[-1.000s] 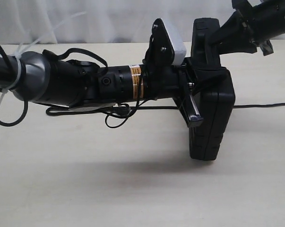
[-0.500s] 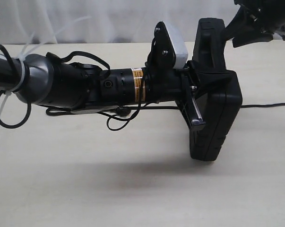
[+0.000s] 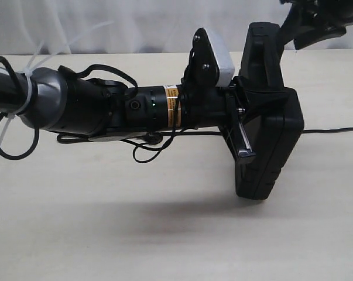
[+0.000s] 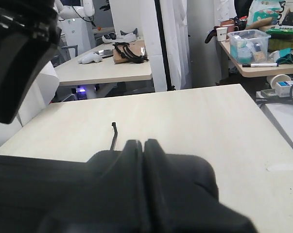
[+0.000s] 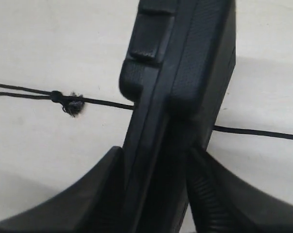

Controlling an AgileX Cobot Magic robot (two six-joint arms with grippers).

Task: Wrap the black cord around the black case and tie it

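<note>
Left claw [image 4: 144, 145] shut against black case [image 3: 270, 146]

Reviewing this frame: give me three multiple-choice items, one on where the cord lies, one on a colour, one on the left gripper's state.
1. The black cord is:
A) coiled in a heap
B) stretched along the table, passing behind the black case
C) wound round that case

2. The table is:
A) pale beige
B) dark green
C) red

3. The left gripper is:
A) wide open
B) out of view
C) shut

Answers:
1. B: the right wrist view shows it running straight across the tabletop on both sides of the case.
2. A: every view shows a light surface.
3. C: its fingers meet in the left wrist view.
</note>
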